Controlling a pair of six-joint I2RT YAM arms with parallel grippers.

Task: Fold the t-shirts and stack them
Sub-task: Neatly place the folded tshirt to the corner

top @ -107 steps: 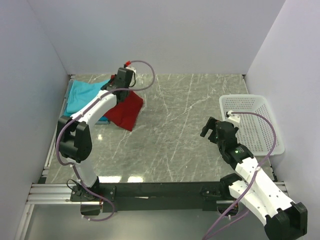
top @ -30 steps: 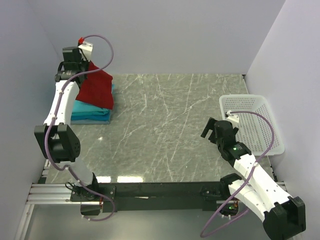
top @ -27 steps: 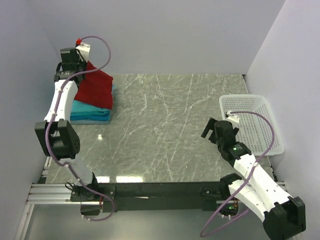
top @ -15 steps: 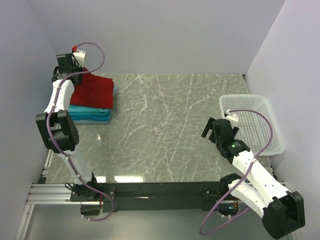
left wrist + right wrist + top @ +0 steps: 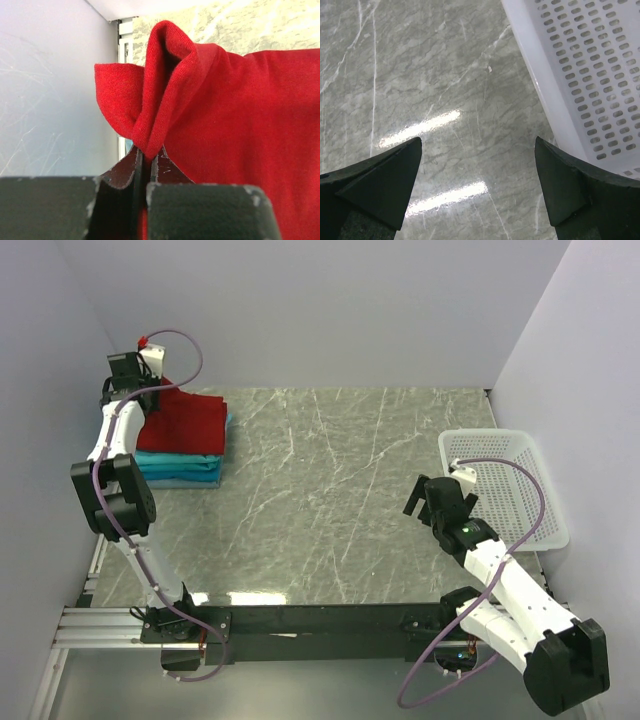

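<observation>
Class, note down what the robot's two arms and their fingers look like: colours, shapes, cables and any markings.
The left arm and right arm share one design: white links joined by bulky black joints, with a thin purple cable looping along each. The left gripper and right gripper carry flat, black, wedge-shaped fingers. A small green light glows on the right arm.

The red t-shirt (image 5: 195,420) is shown in plain deep red, with a fine knit texture. The teal t-shirts (image 5: 182,468) beneath it are coloured a plain turquoise. The tabletop (image 5: 340,500) is patterned as grey-green marble with white veins. The basket (image 5: 515,495) is white, pierced by rows of slots. The left hand (image 5: 147,160) and right hand (image 5: 477,145) are black, the arms (image 5: 500,570) white with black joints, the cables (image 5: 200,358) mauve.
</observation>
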